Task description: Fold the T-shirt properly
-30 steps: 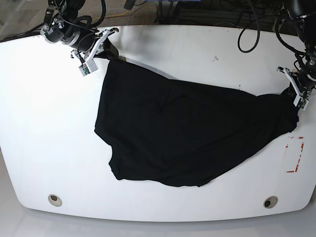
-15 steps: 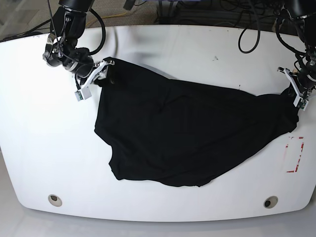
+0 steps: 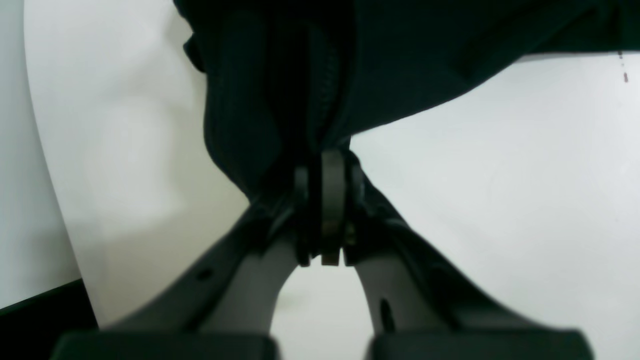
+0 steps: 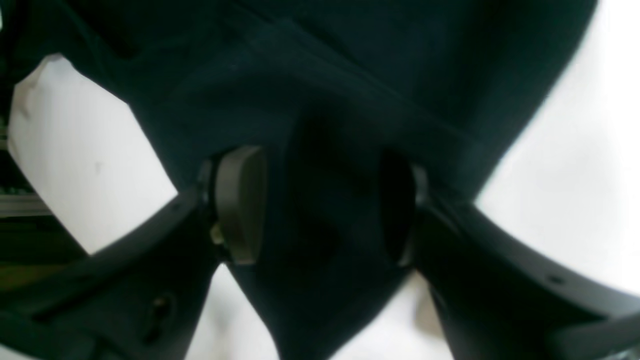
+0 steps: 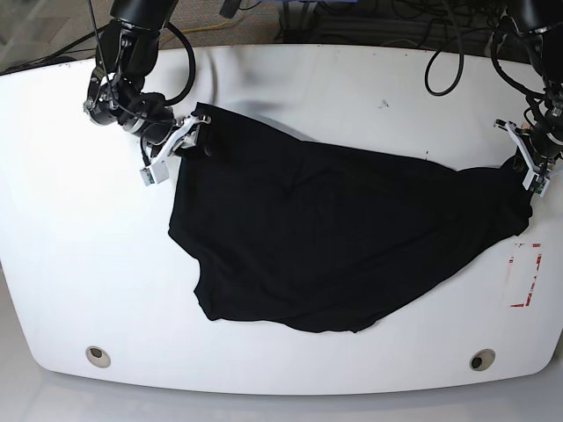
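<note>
The black T-shirt [image 5: 334, 237] lies spread and wrinkled across the white table [image 5: 79, 246]. My left gripper [image 5: 530, 172] is at the shirt's right-hand tip and is shut on a pinch of its fabric. In the left wrist view the jaws [image 3: 325, 165] are pressed together on the T-shirt [image 3: 400, 60]. My right gripper [image 5: 183, 139] is at the shirt's upper left corner. In the right wrist view [image 4: 320, 200] its pads [image 4: 240, 205] stand apart with the T-shirt's [image 4: 350, 75] fabric between them, not pinched.
A red-marked rectangle [image 5: 526, 274] is on the table at the right edge. Two round holes [image 5: 98, 356] [image 5: 481, 360] sit near the front edge. Cables [image 5: 440, 53] hang over the back edge.
My right gripper has moved down and right from the table's back left onto the shirt's upper left corner, and its jaws now straddle the fabric. The left gripper has not moved.
</note>
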Available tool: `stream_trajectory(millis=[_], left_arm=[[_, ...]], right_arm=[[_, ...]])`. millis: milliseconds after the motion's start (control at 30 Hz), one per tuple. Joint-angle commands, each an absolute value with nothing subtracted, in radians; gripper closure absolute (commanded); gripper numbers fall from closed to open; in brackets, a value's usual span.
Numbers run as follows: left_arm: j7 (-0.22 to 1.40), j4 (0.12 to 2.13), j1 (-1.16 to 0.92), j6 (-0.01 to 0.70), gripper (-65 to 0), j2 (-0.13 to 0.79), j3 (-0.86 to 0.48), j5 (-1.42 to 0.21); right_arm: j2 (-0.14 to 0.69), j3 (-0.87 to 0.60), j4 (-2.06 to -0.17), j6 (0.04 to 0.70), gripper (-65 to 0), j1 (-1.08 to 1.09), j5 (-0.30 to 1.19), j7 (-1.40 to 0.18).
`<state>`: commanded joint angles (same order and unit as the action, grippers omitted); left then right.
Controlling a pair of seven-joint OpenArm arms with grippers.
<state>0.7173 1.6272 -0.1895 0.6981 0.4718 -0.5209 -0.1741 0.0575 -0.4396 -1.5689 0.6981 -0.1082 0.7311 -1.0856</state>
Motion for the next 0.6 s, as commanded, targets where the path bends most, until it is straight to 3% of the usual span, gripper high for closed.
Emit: stream_trajectory(millis=[233, 467, 500, 600], left_arm=[[0.717, 1.627, -0.189, 0.698, 0.0, 0.472, -0.521, -0.176], [0.717, 1.627, -0.189, 0.698, 0.0, 0.47, -0.519, -0.176], [0.717, 1.627, -0.189, 0.698, 0.0, 0.47, -0.518, -0.176], [0.717, 1.627, -0.189, 0.698, 0.0, 0.47, -0.501, -0.176]], right_arm=[[0.05, -0.44, -1.56, 0.698, -32.3, -0.108, 0.731, -1.084], [0.051, -0.44, -1.558, 0.698, -4.1, -0.105, 0.734, -1.09], [0.054, -0.44, -1.581, 0.698, -4.8, -0.107, 0.734, -1.09], [0.061, -0.449, -1.615, 0.698, -16.8, -0.11, 0.733, -1.09]])
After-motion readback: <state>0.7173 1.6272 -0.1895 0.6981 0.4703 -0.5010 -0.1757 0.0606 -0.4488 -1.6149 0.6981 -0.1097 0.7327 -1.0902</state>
